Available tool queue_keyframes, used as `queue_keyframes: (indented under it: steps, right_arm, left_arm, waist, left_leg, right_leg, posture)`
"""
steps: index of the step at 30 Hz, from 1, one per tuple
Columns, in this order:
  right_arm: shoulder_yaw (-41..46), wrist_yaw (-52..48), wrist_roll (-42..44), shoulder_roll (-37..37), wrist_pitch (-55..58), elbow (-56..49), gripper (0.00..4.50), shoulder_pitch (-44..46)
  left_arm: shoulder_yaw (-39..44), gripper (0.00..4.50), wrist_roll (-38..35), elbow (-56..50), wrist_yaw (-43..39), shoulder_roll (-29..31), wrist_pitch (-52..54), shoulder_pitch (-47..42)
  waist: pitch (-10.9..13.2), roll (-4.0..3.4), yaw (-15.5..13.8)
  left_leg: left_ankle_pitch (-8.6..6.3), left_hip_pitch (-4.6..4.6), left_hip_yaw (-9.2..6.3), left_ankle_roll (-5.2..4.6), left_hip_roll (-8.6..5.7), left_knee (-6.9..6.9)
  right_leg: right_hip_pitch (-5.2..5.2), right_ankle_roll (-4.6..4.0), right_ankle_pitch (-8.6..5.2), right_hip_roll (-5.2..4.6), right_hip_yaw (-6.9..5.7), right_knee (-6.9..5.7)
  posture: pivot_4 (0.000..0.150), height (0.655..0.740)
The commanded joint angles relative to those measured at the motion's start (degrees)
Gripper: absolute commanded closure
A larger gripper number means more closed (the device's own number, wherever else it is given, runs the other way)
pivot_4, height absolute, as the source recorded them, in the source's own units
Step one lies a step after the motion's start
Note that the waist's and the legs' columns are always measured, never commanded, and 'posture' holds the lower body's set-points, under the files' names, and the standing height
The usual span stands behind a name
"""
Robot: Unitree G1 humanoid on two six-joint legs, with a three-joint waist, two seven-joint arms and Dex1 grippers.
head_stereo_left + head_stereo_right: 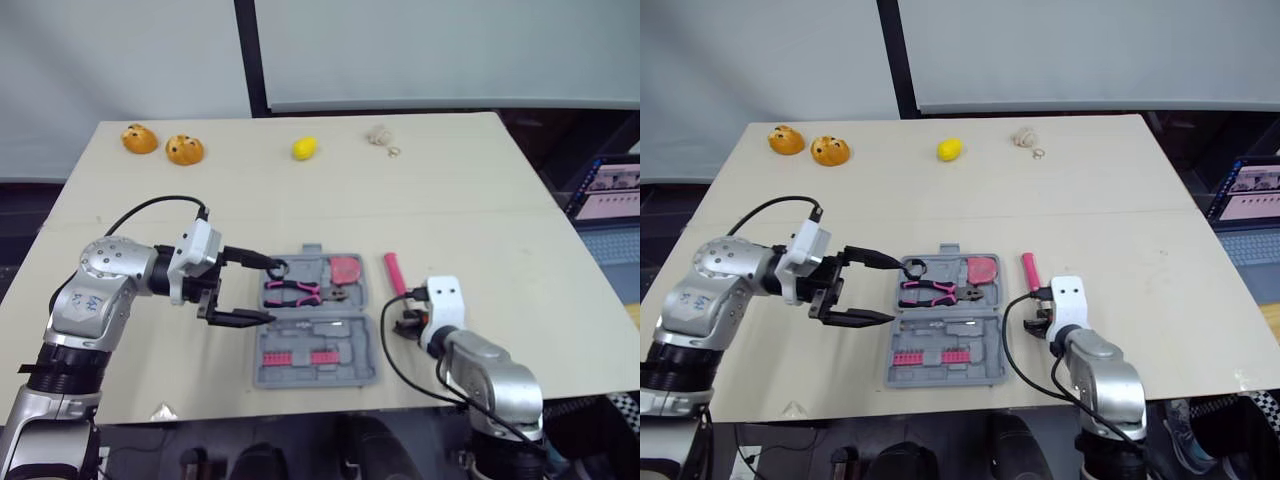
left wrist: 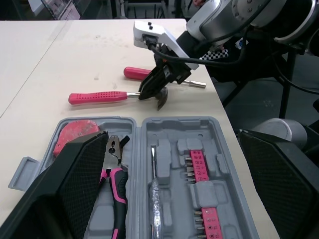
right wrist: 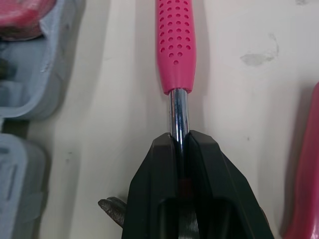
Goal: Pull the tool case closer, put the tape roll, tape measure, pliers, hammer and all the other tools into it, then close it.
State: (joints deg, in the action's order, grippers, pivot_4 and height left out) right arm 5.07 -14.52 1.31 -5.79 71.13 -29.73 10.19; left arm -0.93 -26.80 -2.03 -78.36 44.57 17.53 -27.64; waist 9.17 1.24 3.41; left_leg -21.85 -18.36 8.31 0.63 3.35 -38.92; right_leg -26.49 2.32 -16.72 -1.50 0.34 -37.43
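Observation:
The grey tool case [image 1: 352, 372] lies open on the table in front of me. In it are pink-handled pliers [image 1: 293, 292], a red tape measure [image 1: 347, 268], a small black ring [image 1: 277, 268] and pink bit strips [image 2: 200, 164]. My left gripper [image 1: 270, 290] is open, its fingers well above the table by the case's left edge. To the right of the case lies the pink-handled hammer [image 3: 177, 40]. My right gripper [image 2: 158, 85] is shut on its steel shaft near the head. A second pink-handled tool [image 2: 137, 73] lies on the table just beyond the hammer.
Two orange buns [image 1: 139, 138] [image 1: 184, 150], a lemon [image 1: 305, 148] and a small beige object [image 1: 378, 135] sit along the table's far edge. A laptop [image 1: 612, 190] stands off the table to the right. The case is close to the table's near edge.

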Motion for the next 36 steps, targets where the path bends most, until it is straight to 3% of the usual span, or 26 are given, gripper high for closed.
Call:
queue_keyframes:
  steps: [1, 6, 12, 15, 22, 36]
  right_arm:
    - [-0.6, -5.1, 5.5, -5.8, 6.5, -10.8, 4.43, 4.1]
    - [-4.6, -15.4, 16.0, -19.0, 14.1, -17.3, 4.43, 10.0]
    - [-16.5, -29.8, 29.1, -36.4, 13.5, -20.9, 4.43, 18.9]
    - [-20.3, -30.2, 31.3, -37.4, 13.7, -19.1, 4.43, 22.8]
    - [-38.9, -27.4, 28.0, -34.2, 10.2, -10.8, 4.43, 32.7]
    - [-52.7, -32.8, 19.8, -36.2, -1.5, 1.4, 4.43, 44.0]
  left_arm:
    - [1.5, 0.00, 0.2, -1.2, -2.0, 2.8, -1.4, 0.9]
    - [2.1, 0.00, 0.7, 0.0, -5.7, 7.6, -3.1, 3.9]
    - [1.1, 0.00, 2.4, -0.1, -11.8, 12.9, -8.6, 10.5]
    - [0.6, 0.00, 2.9, 0.0, -12.5, 14.5, -10.8, 12.6]
    - [-2.6, 0.00, 6.5, 5.3, -12.5, 15.1, -18.8, 13.7]
    - [-4.6, 0.00, 8.5, 9.8, -9.4, 12.4, -22.6, 11.6]
  waist:
    - [0.0, -0.01, 0.0]
    - [0.0, -0.01, 0.0]
    - [0.1, -0.06, 0.2]
    - [0.1, 0.07, 0.0]
    - [0.1, 0.07, 0.0]
    - [0.1, 0.06, -0.1]
  left_leg:
    - [0.00, 0.00, -0.01, 0.00, 0.00, 0.00]
    - [-0.01, 0.01, -0.03, -0.01, 0.04, 0.07]
    - [-0.15, 0.01, 0.01, -0.28, 0.03, 0.15]
    - [-0.23, -0.01, -0.03, -0.42, 0.09, 0.21]
    - [-0.20, -0.11, 0.08, -0.37, 0.08, 0.13]
    - [-0.22, -0.24, 0.13, -0.40, 0.11, -0.06]
  right_leg:
    - [0.00, 0.00, 0.00, 0.00, -0.01, 0.00]
    - [0.00, -0.02, -0.01, 0.03, -0.06, 0.07]
    - [0.00, 0.00, 0.00, -0.01, -0.07, 0.27]
    - [0.03, 0.01, 0.02, -0.01, -0.16, 0.41]
    - [-0.04, 0.05, 0.05, -0.10, -0.16, 0.51]
    - [-0.11, 0.08, 0.08, -0.14, -0.24, 0.48]
  posture:
    - [0.150, 0.7370]
    - [0.150, 0.7370]
    - [0.150, 0.7370]
    - [0.150, 0.7370]
    - [0.150, 0.7370]
    - [0.150, 0.7370]
